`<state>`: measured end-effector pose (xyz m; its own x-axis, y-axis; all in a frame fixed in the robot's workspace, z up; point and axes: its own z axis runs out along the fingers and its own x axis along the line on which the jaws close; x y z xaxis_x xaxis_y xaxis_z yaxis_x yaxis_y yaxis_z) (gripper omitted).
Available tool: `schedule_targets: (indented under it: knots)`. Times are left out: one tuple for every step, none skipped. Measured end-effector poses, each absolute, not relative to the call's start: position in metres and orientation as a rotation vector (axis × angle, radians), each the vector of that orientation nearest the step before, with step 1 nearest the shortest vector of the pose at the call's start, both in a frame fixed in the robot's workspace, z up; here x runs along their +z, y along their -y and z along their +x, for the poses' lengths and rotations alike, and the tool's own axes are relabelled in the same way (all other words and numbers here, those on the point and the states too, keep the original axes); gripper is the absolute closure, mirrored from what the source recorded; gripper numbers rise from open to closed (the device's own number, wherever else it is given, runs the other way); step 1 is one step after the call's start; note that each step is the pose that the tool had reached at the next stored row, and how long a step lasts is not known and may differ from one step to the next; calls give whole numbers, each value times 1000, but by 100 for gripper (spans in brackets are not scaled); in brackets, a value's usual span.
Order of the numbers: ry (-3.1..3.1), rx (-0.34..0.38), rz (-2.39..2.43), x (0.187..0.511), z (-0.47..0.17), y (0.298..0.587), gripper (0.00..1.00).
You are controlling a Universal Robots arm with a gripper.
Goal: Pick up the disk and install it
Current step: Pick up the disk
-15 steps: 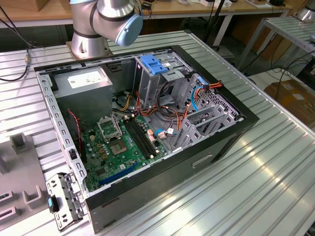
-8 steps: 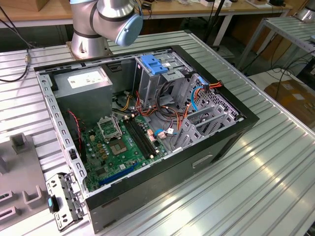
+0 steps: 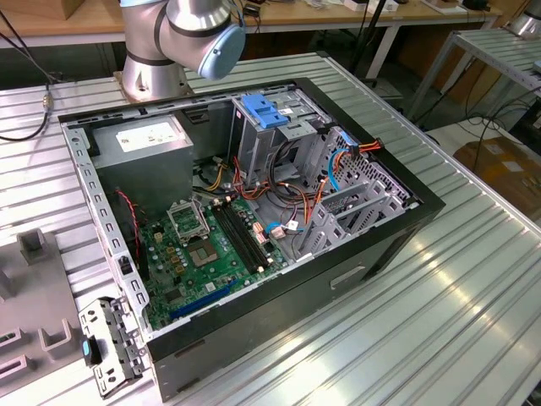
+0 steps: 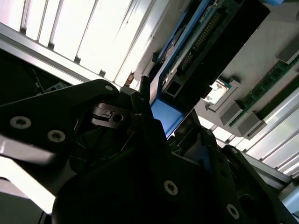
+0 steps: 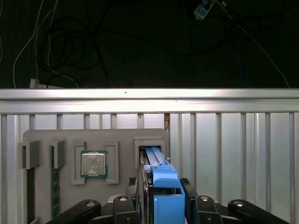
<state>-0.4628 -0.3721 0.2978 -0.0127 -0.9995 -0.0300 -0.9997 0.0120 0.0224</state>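
On a ribbed aluminium counter [image 5: 224, 154], in the first wrist view: a flat grey plastic holder plate [image 5: 42, 137] with raised pockets. Standing on edge in one pocket of that plate, the flat rectangular silver-grey metal disk with a blue plastic edge frame [image 5: 158, 161]. Part open around the disk, the black two-fingered hand [image 5: 162, 189], one finger at each side of the blue frame. In a neighbouring pocket, a square silver processor chip on a green board [image 5: 94, 164]. Further along the plate, green memory sticks [image 5: 55, 186] lying in narrow pockets.

In the second wrist view, from close by: the disk's dark edge with its row of connector pins and the blue frame, right beside a black finger [image 4: 145, 107].

In the exterior view: a black open desktop computer case [image 3: 397, 228] lying on its side on the counter. Inside the case, a green motherboard [image 3: 203, 245], a large grey power-supply box [image 3: 144, 144], and a wide blue plastic latch plate [image 3: 265, 111] on top of the metal drive cage. Behind the case, the silver base of the robot arm [image 3: 182, 42].
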Motion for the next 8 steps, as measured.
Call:
schedule_targets:
  knots:
    - [-2231, 58, -2203, 298, -463, 372, 53]
    - [-2231, 58, -2203, 298, -463, 372, 63]
    - [-2231, 58, -2203, 298, -463, 372, 63]
    - [-2231, 58, -2203, 298, -463, 372, 63]
    - [-2231, 58, -2203, 298, -463, 372, 63]
    - [-2231, 58, -2203, 297, -463, 372, 63]
    - [-2231, 58, -2203, 297, -463, 372, 63]
    - [-2231, 58, -2203, 297, -463, 372, 63]
